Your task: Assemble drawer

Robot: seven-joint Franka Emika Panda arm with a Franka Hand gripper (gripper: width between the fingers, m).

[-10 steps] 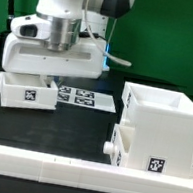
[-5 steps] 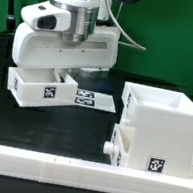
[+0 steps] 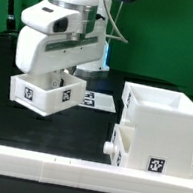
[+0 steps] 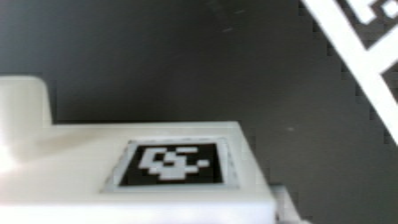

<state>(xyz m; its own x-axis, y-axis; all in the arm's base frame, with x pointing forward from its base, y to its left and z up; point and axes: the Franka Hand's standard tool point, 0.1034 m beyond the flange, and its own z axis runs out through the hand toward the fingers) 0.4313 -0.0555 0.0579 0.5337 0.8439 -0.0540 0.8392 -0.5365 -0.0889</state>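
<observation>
Moving the loose tray (image 3: 44,92) looks like the step in hand: it sits tilted under the gripper (image 3: 59,75), left of centre. Jaws nearly shut and holding the tray. Next: square it to the housing (image 3: 163,125), lower right, above the seated tray (image 3: 122,149). Black table (image 3: 38,131); green backdrop (image 3: 164,39); rail (image 3: 73,168) along the bottom.

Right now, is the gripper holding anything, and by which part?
Apparently the loose tray, by its upper wall edge, between the fingers of the gripper.
</observation>
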